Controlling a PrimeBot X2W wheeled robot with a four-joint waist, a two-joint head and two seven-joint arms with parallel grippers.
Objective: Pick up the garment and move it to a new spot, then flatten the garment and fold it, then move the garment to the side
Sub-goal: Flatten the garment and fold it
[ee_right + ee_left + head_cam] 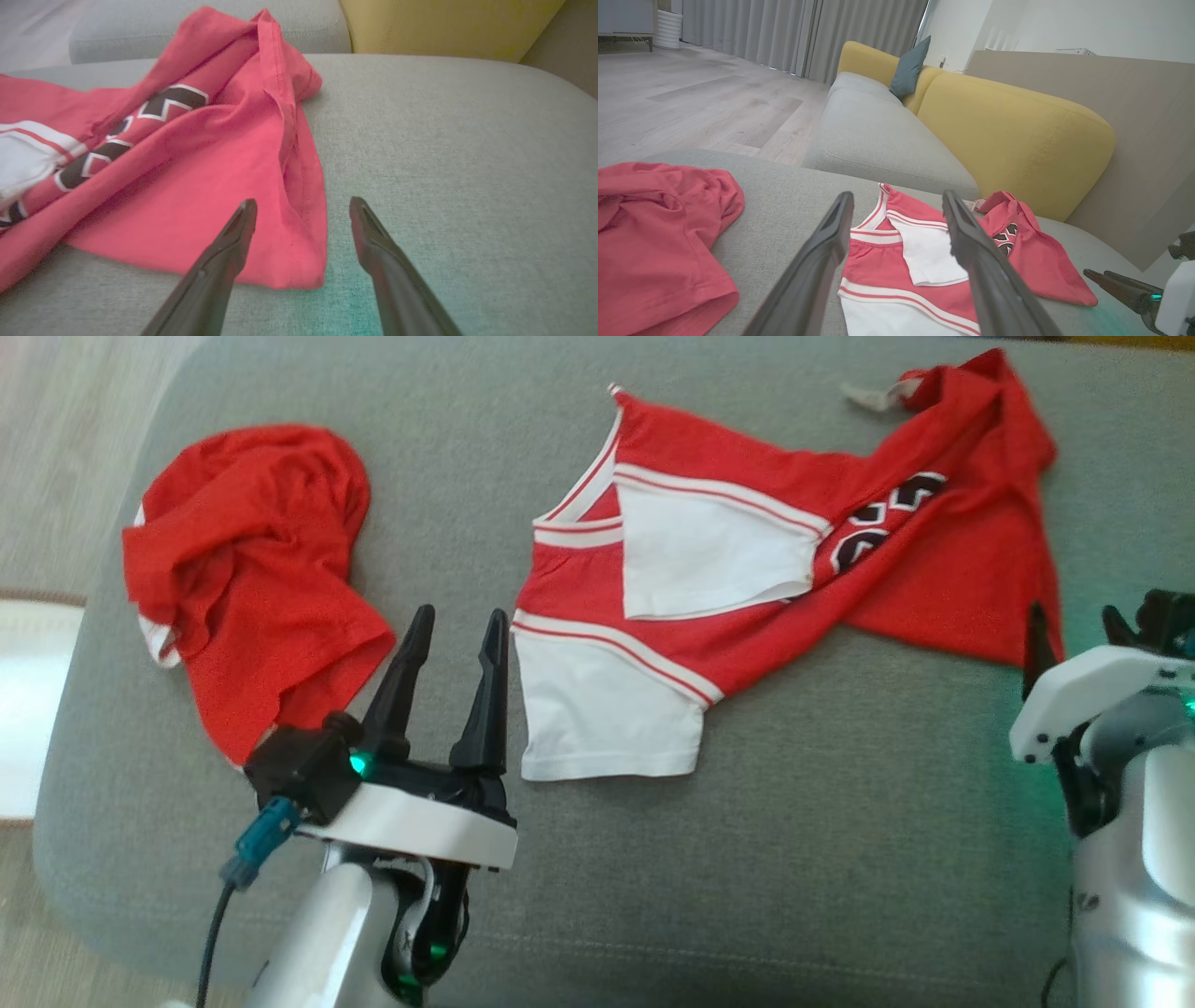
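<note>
My left hand and right hand hung wide open, empty; the red-and-white garment sprawled rumpled, centre to upper right, on the grey cushion; pickup not begun, I judged; next, pinch its near edges.

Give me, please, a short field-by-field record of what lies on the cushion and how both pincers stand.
surface: grey cushion
middle garment: red and white jersey, laid out but rumpled, black number partly creased
left garment: crumpled red garment, apart from the jersey
left pincer: open, empty, beside the jersey's white sleeve
right pincer: open, empty, at the jersey's red corner; contact unclear
</note>
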